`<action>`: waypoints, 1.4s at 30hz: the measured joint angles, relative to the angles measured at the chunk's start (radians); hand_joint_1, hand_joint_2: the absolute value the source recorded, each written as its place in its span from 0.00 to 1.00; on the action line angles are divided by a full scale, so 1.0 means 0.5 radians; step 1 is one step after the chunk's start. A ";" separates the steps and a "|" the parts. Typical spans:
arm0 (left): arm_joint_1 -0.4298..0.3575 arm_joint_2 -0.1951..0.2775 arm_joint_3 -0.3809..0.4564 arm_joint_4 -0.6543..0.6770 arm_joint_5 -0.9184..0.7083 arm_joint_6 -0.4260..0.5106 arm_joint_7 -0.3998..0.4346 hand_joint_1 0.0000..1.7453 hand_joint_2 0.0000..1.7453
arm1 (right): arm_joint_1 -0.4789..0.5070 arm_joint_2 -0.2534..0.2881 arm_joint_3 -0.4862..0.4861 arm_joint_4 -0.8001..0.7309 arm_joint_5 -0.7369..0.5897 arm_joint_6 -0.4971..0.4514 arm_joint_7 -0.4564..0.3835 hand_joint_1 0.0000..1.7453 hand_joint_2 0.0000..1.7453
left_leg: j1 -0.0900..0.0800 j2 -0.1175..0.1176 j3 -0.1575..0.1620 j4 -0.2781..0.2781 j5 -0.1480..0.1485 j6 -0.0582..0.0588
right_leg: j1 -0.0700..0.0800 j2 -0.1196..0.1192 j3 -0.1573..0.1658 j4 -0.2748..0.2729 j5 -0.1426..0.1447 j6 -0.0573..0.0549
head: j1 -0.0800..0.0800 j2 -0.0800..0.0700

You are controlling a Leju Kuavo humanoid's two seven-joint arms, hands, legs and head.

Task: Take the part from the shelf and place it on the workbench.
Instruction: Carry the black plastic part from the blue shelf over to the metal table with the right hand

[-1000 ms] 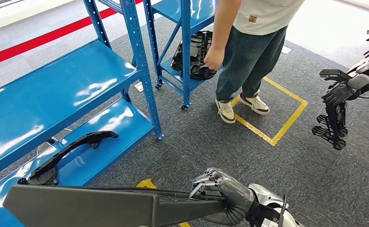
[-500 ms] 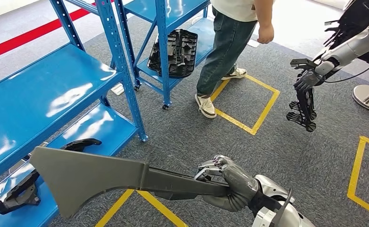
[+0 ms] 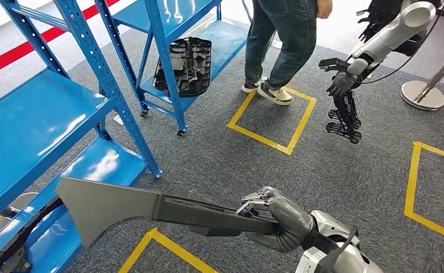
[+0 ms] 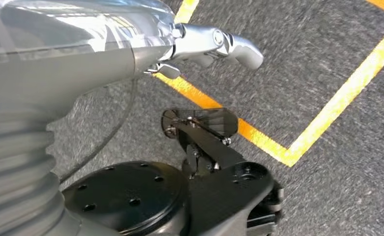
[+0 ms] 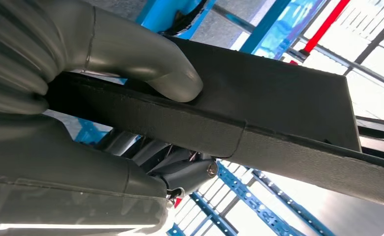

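In the head view you have the part (image 3: pixel 151 213) clear of the blue shelf (image 3: pixel 43 131) and held out over the grey carpet, so the step in hand is, by my reading, the carry toward the workbench; no workbench is in sight, so turn slowly until you find it. Your right hand (image 3: pixel 279 224) grips the narrow end of the part, and the broad flared end reaches far toward the shelf's corner post (image 3: pixel 123 108), just beside the lower shelf board. Swing that long end away from the post before you turn, because a knock there could twist the part in your grip. A person (image 3: pixel 282 40) stands beyond the shelf, next to a second blue rack (image 3: pixel 168 51) that carries a black moulded tray (image 3: pixel 185 65), and another robot's arm (image 3: pixel 361 57) hangs farther off from the shelf; keep the part's free end wide of all of them. The part itself looks like a long, flat, dark grey panel, slim at the held end and widening into a fan shape, matte and stiff. In the left wrist view your left hand (image 4: pixel 209 42) hangs over the carpet and yellow floor tape, far from the shelf, holding nothing; its fingers seem loosely curled, though blur makes that uncertain. In the right wrist view the thumb (image 5: pixel 145 59) presses on the part's upper face, the darker fingers wrap beneath, and the shelf's blue struts show behind; keep that clamp firm and the panel level.
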 joint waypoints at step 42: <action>-0.020 -0.092 0.000 0.000 0.014 0.000 0.010 0.00 1.00 | -0.146 0.000 0.126 0.103 0.034 -0.007 0.132 1.00 1.00 | -0.015 -0.025 0.171 -0.488 0.226 0.097 | -0.001 -0.013 -0.145 0.283 -0.165 0.078 | 0.004 0.000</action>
